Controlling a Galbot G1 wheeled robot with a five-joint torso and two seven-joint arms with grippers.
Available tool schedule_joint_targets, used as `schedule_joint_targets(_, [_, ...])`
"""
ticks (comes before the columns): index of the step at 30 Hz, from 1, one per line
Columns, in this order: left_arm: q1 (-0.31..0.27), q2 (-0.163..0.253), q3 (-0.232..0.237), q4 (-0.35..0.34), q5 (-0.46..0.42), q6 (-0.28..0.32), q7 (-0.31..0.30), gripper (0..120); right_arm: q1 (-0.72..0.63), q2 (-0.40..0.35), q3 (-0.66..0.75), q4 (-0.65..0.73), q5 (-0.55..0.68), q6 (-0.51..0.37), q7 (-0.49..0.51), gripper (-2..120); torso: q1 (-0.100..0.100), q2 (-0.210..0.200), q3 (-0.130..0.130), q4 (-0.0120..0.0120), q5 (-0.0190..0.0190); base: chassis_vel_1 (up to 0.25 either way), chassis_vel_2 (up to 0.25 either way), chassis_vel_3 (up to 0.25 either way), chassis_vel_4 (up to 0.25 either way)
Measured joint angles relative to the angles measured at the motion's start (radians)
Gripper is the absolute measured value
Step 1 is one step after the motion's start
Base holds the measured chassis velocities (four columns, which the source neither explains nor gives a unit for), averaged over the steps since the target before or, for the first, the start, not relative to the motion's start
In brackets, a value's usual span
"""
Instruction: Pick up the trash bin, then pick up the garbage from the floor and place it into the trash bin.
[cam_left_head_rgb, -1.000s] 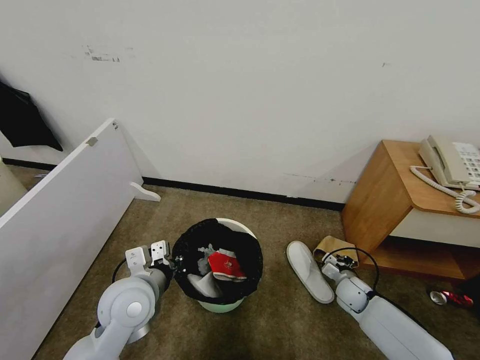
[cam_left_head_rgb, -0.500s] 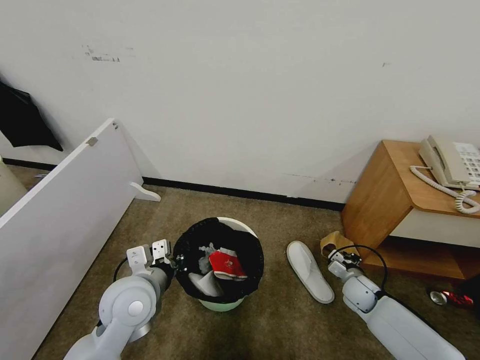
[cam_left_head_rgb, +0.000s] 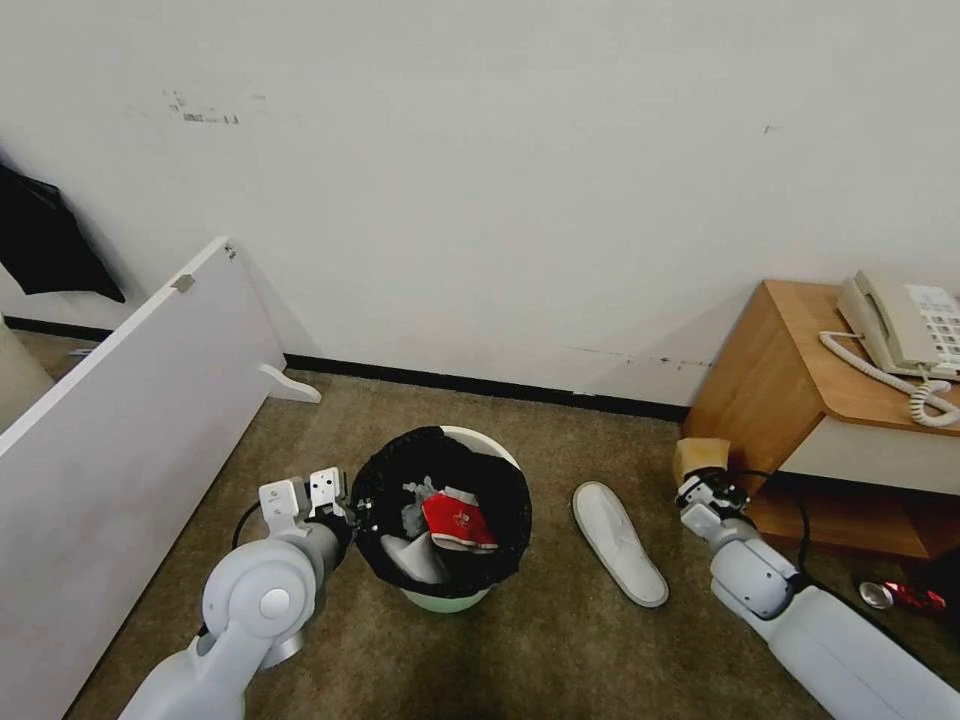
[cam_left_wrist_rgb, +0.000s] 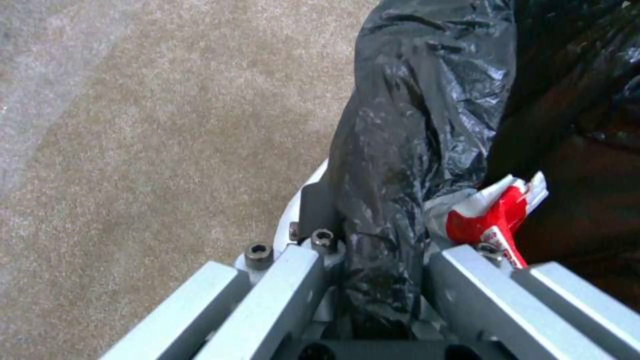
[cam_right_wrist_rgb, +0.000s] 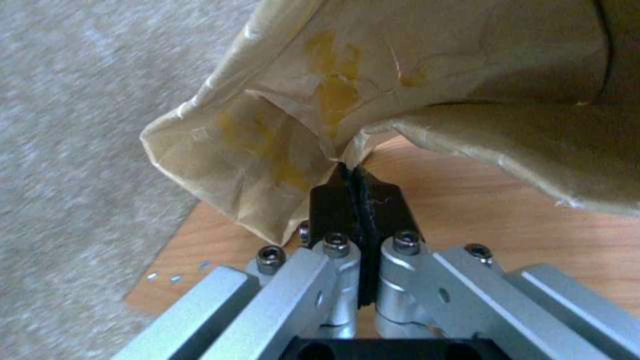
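The white trash bin (cam_left_head_rgb: 448, 598) with its black bag (cam_left_wrist_rgb: 413, 150) stands on the carpet in the middle. My left gripper (cam_left_head_rgb: 352, 520) is shut on the bag-covered rim (cam_left_wrist_rgb: 380, 280) at the bin's left side. Inside lie a red wrapper (cam_left_head_rgb: 456, 520) and pale tissues (cam_left_head_rgb: 410, 515). My right gripper (cam_left_head_rgb: 712, 490) is shut on the brown paper bag (cam_left_head_rgb: 700, 457), held off the floor beside the wooden cabinet; its pads pinch a fold of the paper bag (cam_right_wrist_rgb: 347, 100). A white slipper (cam_left_head_rgb: 618, 541) lies on the floor between bin and right arm. A red can (cam_left_head_rgb: 905, 597) lies at far right.
A wooden cabinet (cam_left_head_rgb: 790, 400) with a telephone (cam_left_head_rgb: 905, 325) stands at the right. A white board (cam_left_head_rgb: 120, 440) leans at the left. The wall with its black baseboard (cam_left_head_rgb: 480, 385) runs behind. Open carpet lies in front of the bin.
My right gripper has lifted the brown paper bag off the floor and moved up and right, toward the cabinet. The left gripper and the bin have barely shifted.
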Motion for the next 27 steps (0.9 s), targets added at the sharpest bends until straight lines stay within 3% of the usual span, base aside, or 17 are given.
schedule_joint_targets(10, [-0.007,0.004,-0.001,0.006,-0.006,0.002,0.0,1,-0.032,-0.049,0.066,0.11,0.008,-0.018,0.003,0,0.0,0.0,0.0,0.0,0.0,0.0,0.0,0.0,0.0])
schedule_joint_targets(27, [-0.041,-0.014,0.028,0.04,-0.012,0.009,-0.005,1,-0.21,-0.213,0.246,0.384,0.065,-0.029,0.005,0,0.0,0.0,0.0,-0.0002,0.0,0.0,0.0,0.0,0.0])
